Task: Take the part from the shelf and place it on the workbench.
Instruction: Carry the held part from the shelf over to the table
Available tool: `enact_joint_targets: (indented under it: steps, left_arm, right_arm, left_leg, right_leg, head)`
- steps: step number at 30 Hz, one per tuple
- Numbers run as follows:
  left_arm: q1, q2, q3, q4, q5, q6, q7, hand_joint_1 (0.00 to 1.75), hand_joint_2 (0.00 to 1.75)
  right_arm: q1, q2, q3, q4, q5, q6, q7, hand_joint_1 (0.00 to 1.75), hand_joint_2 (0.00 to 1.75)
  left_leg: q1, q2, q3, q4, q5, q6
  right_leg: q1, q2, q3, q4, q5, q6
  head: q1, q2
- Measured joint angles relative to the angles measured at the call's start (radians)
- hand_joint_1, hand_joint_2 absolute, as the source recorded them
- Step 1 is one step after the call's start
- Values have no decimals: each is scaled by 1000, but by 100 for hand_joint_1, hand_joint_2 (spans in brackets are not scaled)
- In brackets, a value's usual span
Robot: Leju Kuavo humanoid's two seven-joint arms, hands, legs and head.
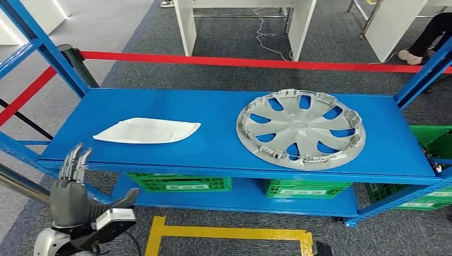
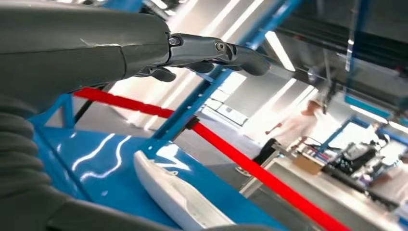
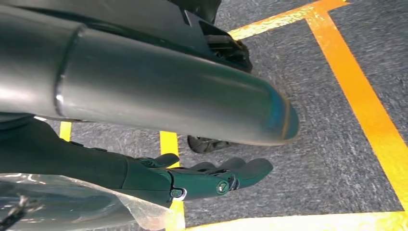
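A white, flat, elongated part (image 1: 146, 130) lies on the left of the blue shelf's top deck (image 1: 213, 106). A silver wheel cover (image 1: 301, 129) lies flat on the right of the same deck. My left hand (image 1: 72, 186) is raised below the shelf's front left edge, fingers straight and apart, holding nothing. In the left wrist view its fingers (image 2: 207, 48) stretch out above the deck, and the white part (image 2: 178, 197) lies beneath them, apart from the hand. My right hand (image 3: 202, 180) hangs over the carpeted floor with its fingers extended and nothing in it.
Green crates (image 1: 178, 183) (image 1: 306, 188) stand on the lower deck. Blue uprights (image 1: 48, 48) frame the shelf's corners. A red barrier tape (image 1: 240, 61) runs behind it. Yellow floor lines (image 1: 229, 233) mark the carpet in front. A person (image 2: 288, 130) stands far off.
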Motion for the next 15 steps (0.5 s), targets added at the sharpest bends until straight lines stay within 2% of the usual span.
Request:
enact_joint_targets:
  steps: [1,2,3,5,7,9,10,11,12,13,15]
  left_arm:
    - [-53,43,-7,21,-102,-50,70,0,175]
    - [-104,85,-15,44,-193,-100,133,0,175]
    - [-150,120,-20,67,-252,-141,177,0,175]
    - [-187,155,-20,89,-277,-167,197,0,175]
    - [-213,185,-17,106,-290,-186,206,0,175]
    - [-228,209,-13,125,-302,-205,214,0,175]
    - [-232,218,-11,133,-307,-212,217,0,131]
    - [-236,228,-10,143,-313,-217,218,0,87]
    - [-246,237,-10,155,-317,-222,219,0,44]
    - [-261,248,-9,172,-321,-230,219,0,0]
    - [-315,266,-8,219,-318,-263,199,0,0]
  right_arm:
    - [0,0,-2,0,-7,10,11,0,0]
    - [1,0,-3,0,-15,20,20,0,0]
    - [2,0,-5,1,-19,28,29,0,0]
    - [4,0,-5,1,-12,34,40,0,0]
    - [4,-1,-5,1,-5,39,39,0,0]
    - [4,-1,-5,1,1,45,35,0,0]
    - [6,-2,-5,1,2,48,33,0,0]
    - [9,-2,-5,1,4,50,32,0,0]
    - [11,-3,-5,1,7,51,29,0,0]
    - [12,-4,-5,1,11,53,28,0,0]
    - [-4,-4,-5,1,5,42,45,0,0]
  left_leg:
    - [-1,-2,3,-7,5,3]
    - [-3,-4,18,-40,26,8]
    - [-6,-5,53,-120,63,16]
    - [-5,-4,54,-133,69,26]
    - [-1,-1,57,-147,79,36]
    - [0,1,56,-151,82,41]
    - [-1,2,55,-151,82,42]
    - [-1,3,55,-150,81,43]
    - [-1,2,56,-150,81,43]
    - [-1,1,56,-149,81,42]
    - [-3,0,55,-145,79,37]
  right_leg:
    - [1,1,-2,1,2,1]
    - [2,2,-5,1,4,6]
    - [2,3,-6,0,7,12]
    - [3,4,-13,0,6,24]
    - [5,3,-40,47,-25,32]
    - [4,3,-103,172,-84,35]
    - [3,3,-133,233,-104,37]
    - [3,3,-152,269,-109,38]
    - [2,2,-150,263,-92,39]
    - [2,2,-131,220,-59,38]
    - [2,-3,-66,79,6,36]
  head:
    - [0,0]
    - [0,0]
    - [0,0]
    - [0,0]
    - [4,0]
    - [6,0]
    - [7,0]
    - [6,0]
    - [7,0]
    - [7,0]
    - [7,0]
